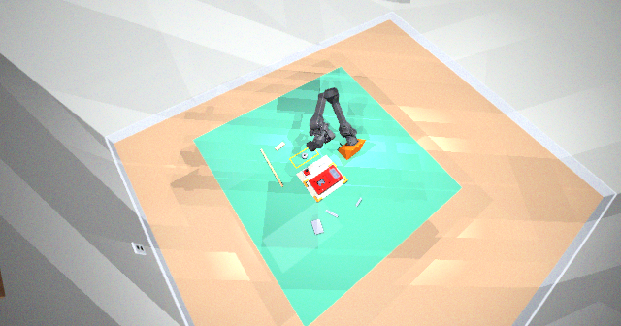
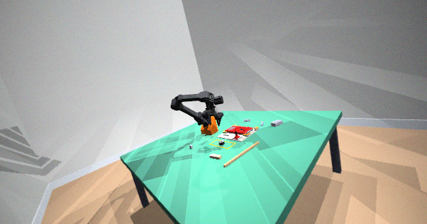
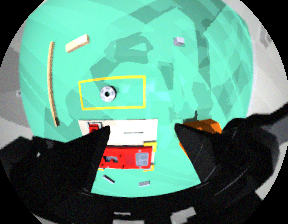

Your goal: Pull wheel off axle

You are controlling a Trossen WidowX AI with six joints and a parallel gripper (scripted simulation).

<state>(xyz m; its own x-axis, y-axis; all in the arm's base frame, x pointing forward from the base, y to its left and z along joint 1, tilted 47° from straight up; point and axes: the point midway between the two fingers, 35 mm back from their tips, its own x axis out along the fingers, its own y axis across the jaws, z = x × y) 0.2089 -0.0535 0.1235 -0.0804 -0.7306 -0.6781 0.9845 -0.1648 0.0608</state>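
Note:
The dark wheel with a pale hub lies flat on the table, inside the yellow outline of the marked area. It touches no line; in the wrist view it is a little left of the area's middle. The red upright axle stands bare on the white part of the board. My gripper is wide open with nothing between its fingers. It hangs above the table near the board, apart from the wheel. Its fingertips are too small to make out exactly in the top and exterior views.
A red panel lies on the board. An orange block is by the arm's base. A long wooden stick and a short wooden block lie beyond the marked area. Several small grey pieces lie around.

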